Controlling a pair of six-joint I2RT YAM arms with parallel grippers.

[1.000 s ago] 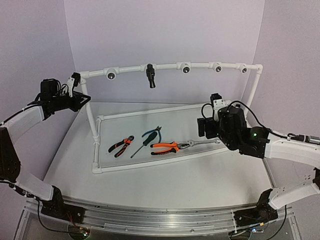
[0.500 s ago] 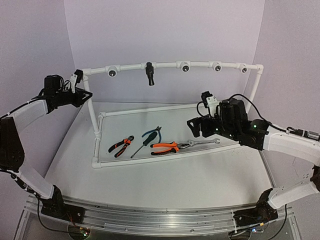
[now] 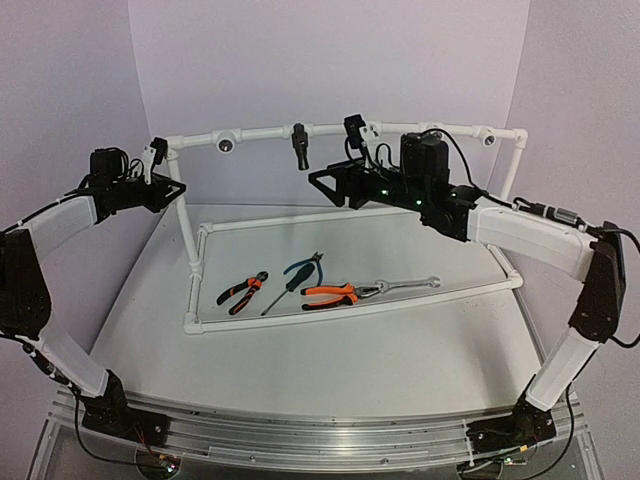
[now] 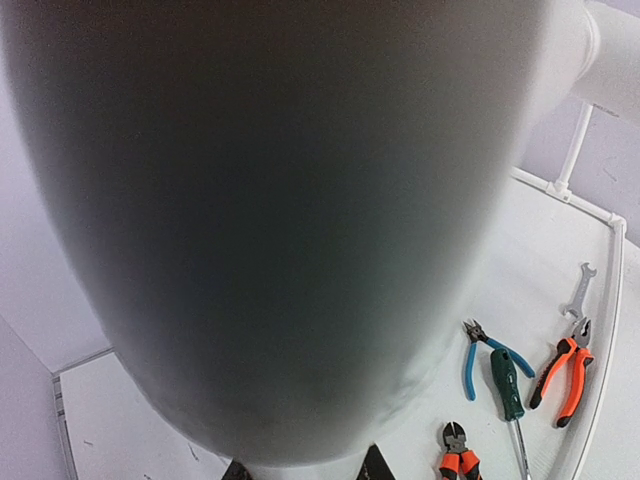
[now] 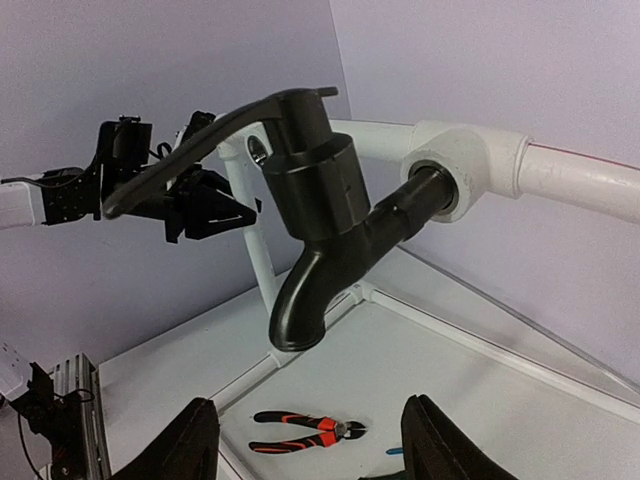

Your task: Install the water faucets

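One black faucet (image 3: 300, 148) hangs screwed into a white tee on the top rail of the white pipe frame (image 3: 262, 134). In the right wrist view the faucet (image 5: 315, 190) fills the middle, spout down, lever pointing left, its stem in the tee fitting (image 5: 455, 165). My right gripper (image 3: 322, 182) is open and empty just right of the faucet; its fingers (image 5: 190, 445) sit below the spout, apart from it. My left gripper (image 3: 170, 190) is closed around the frame's left corner post, which fills the left wrist view as a white blur (image 4: 280, 220).
On the table inside the frame lie orange-black cutters (image 3: 243, 291), a green screwdriver with blue-handled pliers (image 3: 297, 275), orange pliers (image 3: 330, 294) and a wrench (image 3: 405, 286). Open tee sockets show along the rail (image 3: 222, 148), (image 3: 487, 139). Purple walls stand close behind.
My right arm swung up and left from above the table's right side to the faucet on the top rail. My left gripper stayed closed on the corner post.
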